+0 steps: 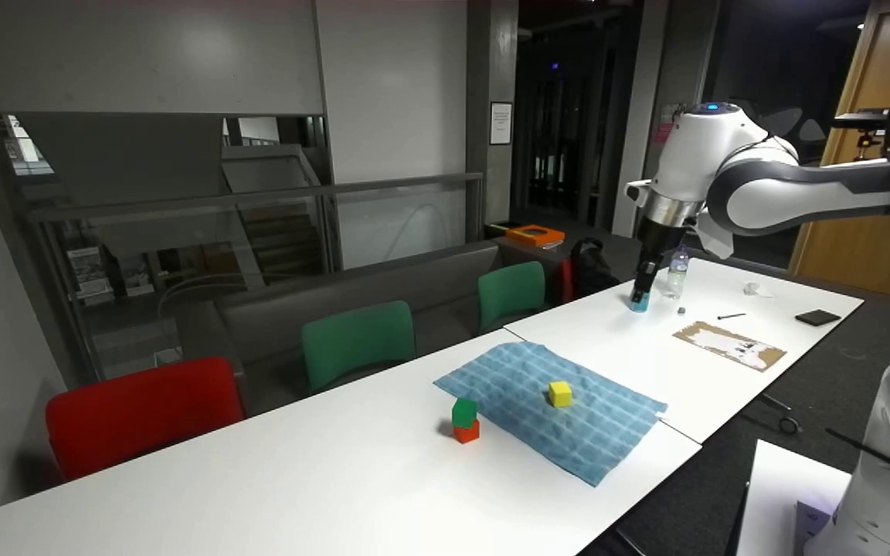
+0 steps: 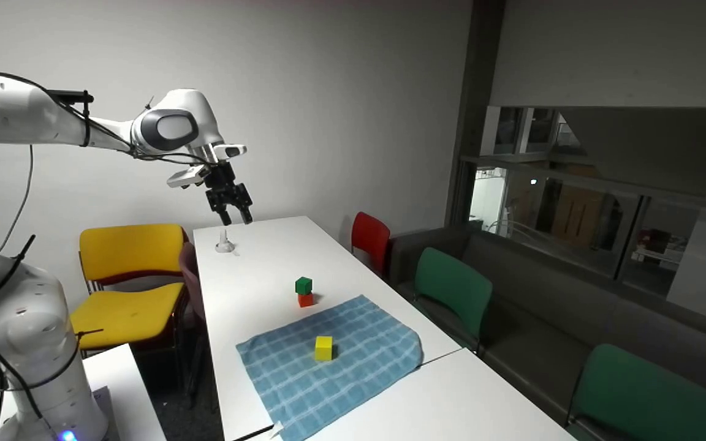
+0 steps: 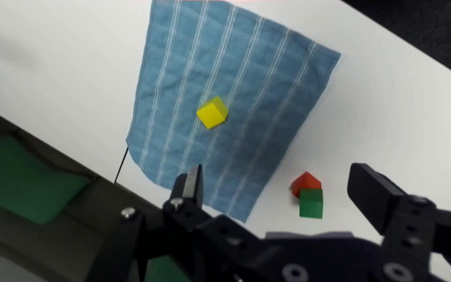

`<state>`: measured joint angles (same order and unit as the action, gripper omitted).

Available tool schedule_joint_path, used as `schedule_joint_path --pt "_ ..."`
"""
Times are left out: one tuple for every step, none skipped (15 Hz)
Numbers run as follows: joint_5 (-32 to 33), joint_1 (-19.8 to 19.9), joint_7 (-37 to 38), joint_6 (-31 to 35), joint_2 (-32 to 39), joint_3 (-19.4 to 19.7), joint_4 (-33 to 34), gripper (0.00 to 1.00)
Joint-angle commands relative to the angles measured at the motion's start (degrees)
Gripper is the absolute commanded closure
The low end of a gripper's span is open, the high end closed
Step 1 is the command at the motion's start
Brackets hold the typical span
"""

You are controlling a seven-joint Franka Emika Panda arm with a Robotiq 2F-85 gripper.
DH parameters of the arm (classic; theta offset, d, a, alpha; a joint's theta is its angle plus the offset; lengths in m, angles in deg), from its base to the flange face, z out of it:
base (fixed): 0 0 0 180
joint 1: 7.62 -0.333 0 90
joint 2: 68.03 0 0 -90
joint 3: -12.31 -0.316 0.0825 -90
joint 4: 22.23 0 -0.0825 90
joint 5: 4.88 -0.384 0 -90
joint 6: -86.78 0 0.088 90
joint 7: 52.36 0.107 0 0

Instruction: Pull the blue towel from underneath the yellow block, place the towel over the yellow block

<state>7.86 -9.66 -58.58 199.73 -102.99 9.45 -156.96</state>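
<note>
The blue towel point(image 1: 511, 398) lies spread flat on the white table in both exterior views point(image 2: 359, 383) and in the wrist view point(image 3: 264, 98). The yellow block point(image 1: 560, 394) sits on top of the towel near its middle; it also shows in an exterior view point(image 2: 323, 348) and in the wrist view point(image 3: 212, 113). My gripper point(image 2: 236, 219) is open and empty, high above the table and apart from towel and block. In the wrist view its fingers point(image 3: 276, 172) stand wide apart at the bottom. It also shows in an exterior view point(image 1: 640, 296).
A green block point(image 1: 464, 413) stands on a red block point(image 1: 467, 432) beside the towel. A bottle point(image 1: 677, 274), a light-blue object point(image 1: 640, 304), a brown board with paper point(image 1: 731, 345), a pen and a dark flat item point(image 1: 817, 317) are on the table. Chairs point(image 2: 454, 297) line the edge.
</note>
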Motion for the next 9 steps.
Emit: schedule_joint_path --pt "-1.2 -2.5 3.0 7.0 6.1 -2.8 3.7 0.0" --pt "-2.2 -3.2 3.7 8.7 8.3 -3.4 4.5 0.0" --pt "-3.2 -3.8 3.9 10.2 9.8 -3.8 5.2 0.0" --pt "-5.4 -4.7 4.0 11.6 12.1 -3.6 6.0 0.0" --pt "-7.9 -5.5 3.7 13.0 14.1 -3.4 6.7 0.0" --pt "-10.6 -6.1 3.2 13.8 16.1 -3.0 7.4 0.0" --pt "-13.0 -6.5 2.6 14.4 17.8 -2.8 7.9 0.0" --pt "-14.8 -6.5 2.3 15.1 19.3 -2.7 7.9 0.0" --pt "-15.8 -6.2 2.2 15.6 20.6 -2.7 8.0 0.0"
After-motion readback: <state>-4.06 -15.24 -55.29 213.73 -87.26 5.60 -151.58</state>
